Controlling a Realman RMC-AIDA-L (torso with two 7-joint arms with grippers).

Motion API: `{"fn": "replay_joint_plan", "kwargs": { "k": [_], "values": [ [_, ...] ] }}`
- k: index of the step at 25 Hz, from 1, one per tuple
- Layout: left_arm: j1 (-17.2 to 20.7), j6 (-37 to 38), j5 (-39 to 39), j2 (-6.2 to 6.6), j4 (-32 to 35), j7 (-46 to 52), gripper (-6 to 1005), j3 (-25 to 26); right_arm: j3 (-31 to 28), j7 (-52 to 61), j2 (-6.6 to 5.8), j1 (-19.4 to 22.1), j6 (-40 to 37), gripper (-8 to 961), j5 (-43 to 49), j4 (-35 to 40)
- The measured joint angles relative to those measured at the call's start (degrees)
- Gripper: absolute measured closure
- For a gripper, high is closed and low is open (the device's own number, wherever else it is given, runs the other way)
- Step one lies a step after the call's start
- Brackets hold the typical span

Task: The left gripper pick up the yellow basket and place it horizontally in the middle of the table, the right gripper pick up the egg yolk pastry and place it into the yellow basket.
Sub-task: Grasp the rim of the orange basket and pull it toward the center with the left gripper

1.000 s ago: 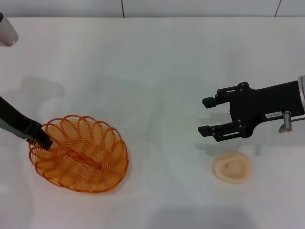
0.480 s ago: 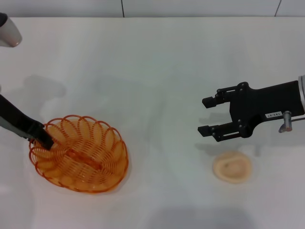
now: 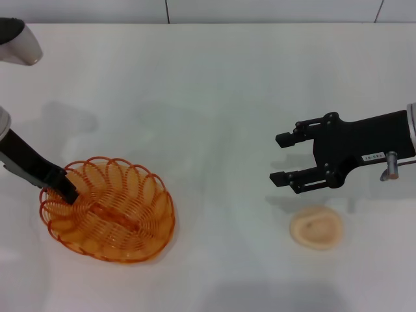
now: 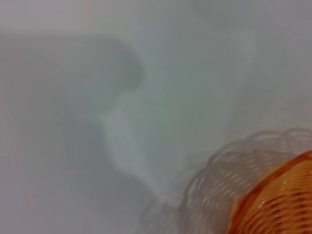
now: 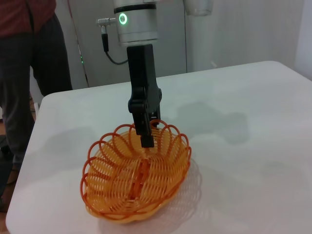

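The first step is in hand: the left gripper (image 3: pixel 65 191) is at the basket (image 3: pixel 108 209), reaching in from 9 o'clock on the head view, its tip at the scalloped rim on the basket's 10 o'clock side. The right wrist view shows one finger (image 5: pixel 146 138) down inside the rim, so the jaws seem to straddle the wire; whether they have closed on it I cannot tell. The basket sits on the surface (image 3: pixel 214 97) at about 8 o'clock, well off centre, and its long axis runs on a diagonal. By my judgement the next move calls for a firm pinch on the rim, a lift, a carry toward the middle and a turn so the basket lies crosswise; a one-sided hold on a light wire basket may let it tip or swing. The right gripper (image 3: pixel 281 158) waits at 3 o'clock, jaws apart and empty, above and just beyond the pastry (image 3: pixel 316 227), which lies untouched at about 4 o'clock. A small white label on the right arm carries printing too small to read; no brand shows.
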State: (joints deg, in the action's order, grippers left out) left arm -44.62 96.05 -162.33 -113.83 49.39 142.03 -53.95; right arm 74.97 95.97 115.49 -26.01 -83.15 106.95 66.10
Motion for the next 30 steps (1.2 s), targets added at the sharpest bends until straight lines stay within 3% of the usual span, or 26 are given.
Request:
{"fn": "replay_joint_plan", "kwargs": {
  "k": [3,9,30],
  "values": [
    [-0.15,-0.01,0.01,0.0,0.0,0.0,619,-0.02,-0.05,0.0,0.0,0.01,0.0,253,0.0,0.0],
    [-0.26,-0.15,0.0,0.01,-0.27,0.0,783,-0.21,-0.12,0.0,0.0,0.07,0.01,253,0.0,0.0],
    [-2.21,0.39,1.53,0.32,-0.27,-0.53,878,-0.22,-0.42,-0.1,-0.08,0.58,-0.29,254,-0.66,0.68]
  ]
}}
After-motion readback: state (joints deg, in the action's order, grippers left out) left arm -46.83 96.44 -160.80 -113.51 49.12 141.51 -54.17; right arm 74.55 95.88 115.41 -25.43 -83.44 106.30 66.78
